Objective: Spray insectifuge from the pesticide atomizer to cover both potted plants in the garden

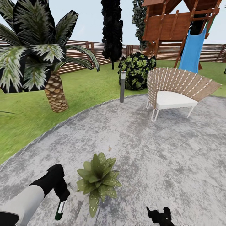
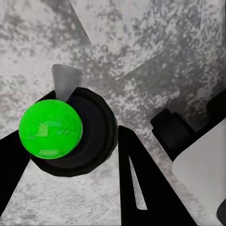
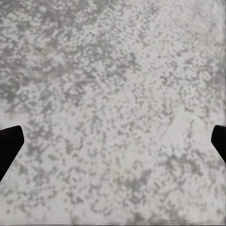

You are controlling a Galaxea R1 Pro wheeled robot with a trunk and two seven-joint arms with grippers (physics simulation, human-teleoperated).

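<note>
Left end effector: my left end effector [image 1: 61, 196] is clamped on the pesticide atomizer [image 1: 60, 209], which hangs below it, just beside the potted plant [image 1: 98, 180] on that plant's left.
Left fingers: in the left wrist view my dark fingers [image 2: 150, 188] stand to either side of the atomizer's rounded body [image 2: 51, 129], closed against it.
Right end effector: my right end effector [image 1: 160, 216] hangs low over the patio [image 1: 150, 147], right of the potted plant; in the right wrist view its dark fingertips [image 3: 9, 143] sit at opposite edges, spread wide, gripping nothing.
Atomizer form: slim, dark green with a pale whitish band in the head view; from my left wrist it reads as a bright glossy green dome in a black collar, with a pale grey tapered part [image 2: 65, 80] behind.
Plant form: low rosette of broad pointed leaves, faintly white-speckled; its pot is hidden.
Patio texture: round, mottled grey and white paving.
Surroundings: woven chair [image 1: 175, 91] with white seat, scaly-trunked palm [image 1: 47, 62], grey post [image 1: 122, 86], all beyond the potted plant.
</note>
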